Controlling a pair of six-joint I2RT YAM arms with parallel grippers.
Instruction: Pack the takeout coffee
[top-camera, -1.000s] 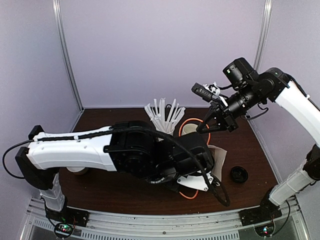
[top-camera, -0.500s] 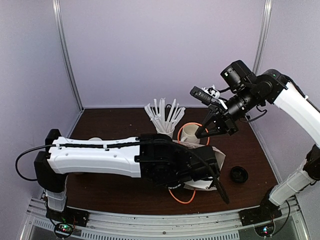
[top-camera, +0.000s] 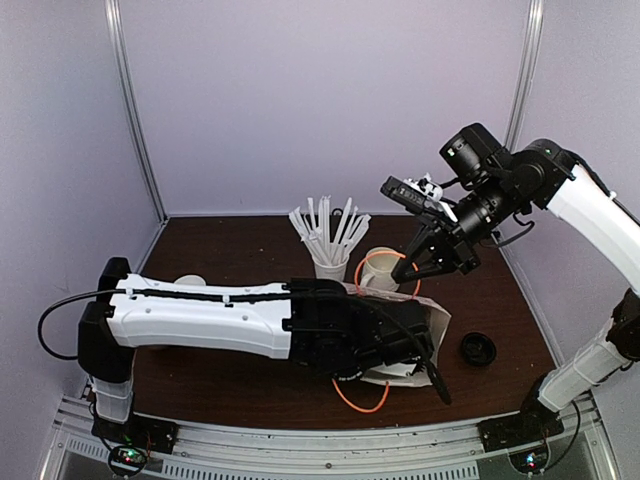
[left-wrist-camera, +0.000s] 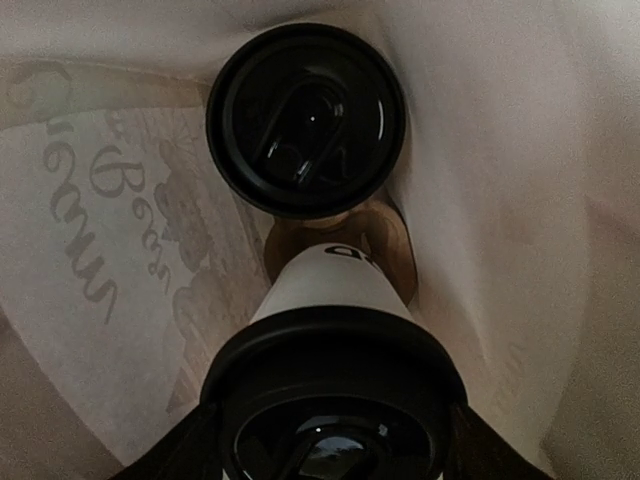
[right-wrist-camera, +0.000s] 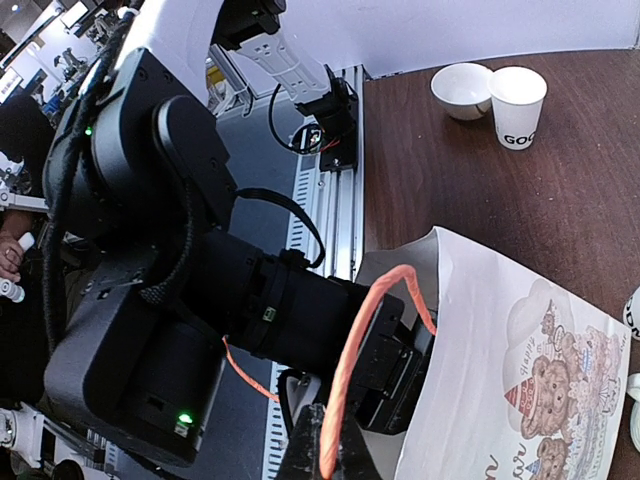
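Left gripper (left-wrist-camera: 328, 452) is down inside the white paper bag with the cartoon print (right-wrist-camera: 480, 300), fingers (left-wrist-camera: 175, 452) spread wide and set against either side of a tall white paper cup with a round black plastic lid (left-wrist-camera: 335, 330). It has that one in hand. The second black-lidded white cup (left-wrist-camera: 305, 118) stands in the bag just beyond. Above, the right gripper (top-camera: 418, 262) is pinched tight on the bag's orange loop handle (right-wrist-camera: 347, 370), lifting it. A loose black lid (top-camera: 477, 349) lies on the dark wooden table (top-camera: 240, 240).
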